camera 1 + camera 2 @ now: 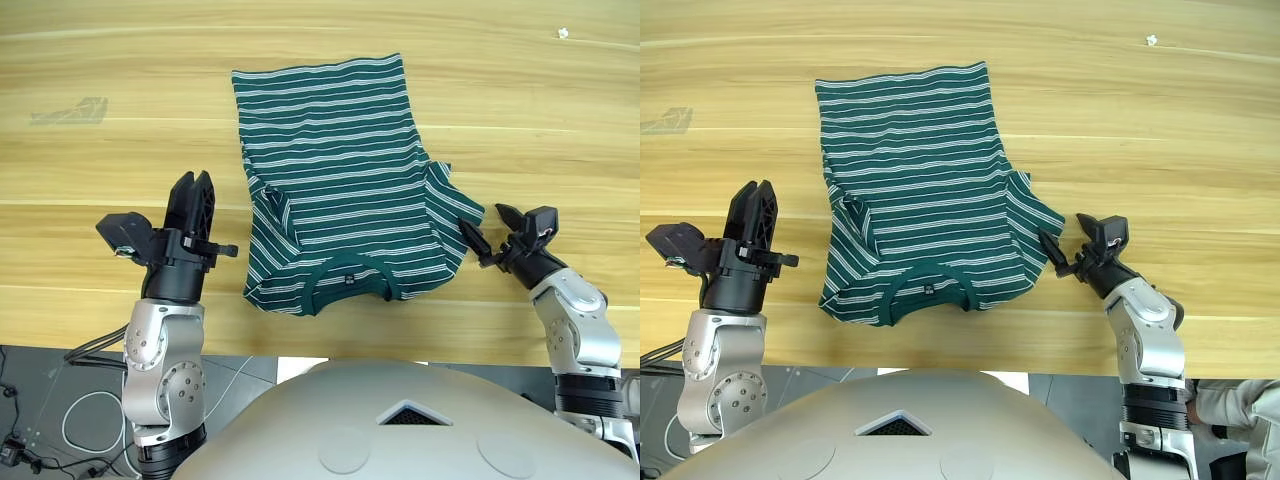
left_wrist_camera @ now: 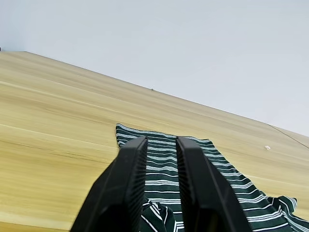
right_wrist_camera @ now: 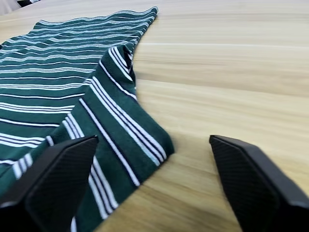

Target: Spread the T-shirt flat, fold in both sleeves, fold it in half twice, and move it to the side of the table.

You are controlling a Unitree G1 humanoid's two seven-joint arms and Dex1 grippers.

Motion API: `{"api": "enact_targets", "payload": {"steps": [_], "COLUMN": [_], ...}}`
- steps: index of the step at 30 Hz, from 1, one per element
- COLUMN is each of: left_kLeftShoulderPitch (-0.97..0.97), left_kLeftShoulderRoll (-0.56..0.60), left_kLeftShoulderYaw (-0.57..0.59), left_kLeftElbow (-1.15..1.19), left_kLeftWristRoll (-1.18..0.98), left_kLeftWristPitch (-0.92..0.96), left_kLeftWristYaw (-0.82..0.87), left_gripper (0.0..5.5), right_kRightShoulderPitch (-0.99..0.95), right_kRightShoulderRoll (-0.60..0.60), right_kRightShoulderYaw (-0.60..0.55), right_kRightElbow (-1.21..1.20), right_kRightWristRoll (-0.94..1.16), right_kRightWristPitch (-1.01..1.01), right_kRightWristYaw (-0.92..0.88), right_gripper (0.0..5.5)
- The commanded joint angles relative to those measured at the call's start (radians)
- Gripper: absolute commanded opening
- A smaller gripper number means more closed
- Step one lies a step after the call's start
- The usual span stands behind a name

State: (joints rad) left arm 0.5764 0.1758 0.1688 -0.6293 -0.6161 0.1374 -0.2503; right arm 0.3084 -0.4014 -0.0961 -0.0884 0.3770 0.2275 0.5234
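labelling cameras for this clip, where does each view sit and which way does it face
Left eye view: on the head, looking forward and down at the T-shirt on the table; left hand and right hand show.
Right eye view: the head camera's other eye, same scene and arms.
Left wrist view: on the left wrist, looking along the table over the T-shirt; own fingers show.
Right wrist view: on the right wrist, low, facing the T-shirt's edge; own spread fingers show.
All share the T-shirt.
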Motion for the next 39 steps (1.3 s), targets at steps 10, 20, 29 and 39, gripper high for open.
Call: {"api": "enact_targets", "payload": {"steps": [10,20,29,39], "left_kLeftShoulderPitch": [0.014,0.009,-0.007,-0.003], "left_kLeftShoulderRoll": [-0.023,-0.029,-0.031,-0.032], "left_kLeftShoulderYaw": [-0.037,-0.072,-0.082,-0.095], "left_kLeftElbow": [0.018,0.03,0.054,0.05], "left_kLeftWristRoll": [0.053,0.096,0.109,0.115], "left_kLeftWristPitch": [-0.009,-0.008,-0.008,-0.004], "left_kLeftWristYaw": [-0.013,-0.016,-0.023,-0.023], "left_gripper": [1.1,1.1,1.1,1.1], "right_kRightShoulderPitch": [-0.015,-0.02,-0.043,-0.02], "right_kRightShoulderRoll": [0.044,0.057,0.064,0.074], "right_kRightShoulderYaw": [-0.019,-0.001,-0.024,-0.005], "right_kRightElbow": [0.011,0.03,0.002,-0.141], "right_kRightWristRoll": [0.002,-0.031,-0.038,-0.018], "right_kRightWristPitch": [0.034,0.029,-0.019,-0.099], "right_kRightWristYaw": [-0.004,-0.012,-0.019,0.033], "right_gripper": [1.92,0.08,0.02,0.02]}}
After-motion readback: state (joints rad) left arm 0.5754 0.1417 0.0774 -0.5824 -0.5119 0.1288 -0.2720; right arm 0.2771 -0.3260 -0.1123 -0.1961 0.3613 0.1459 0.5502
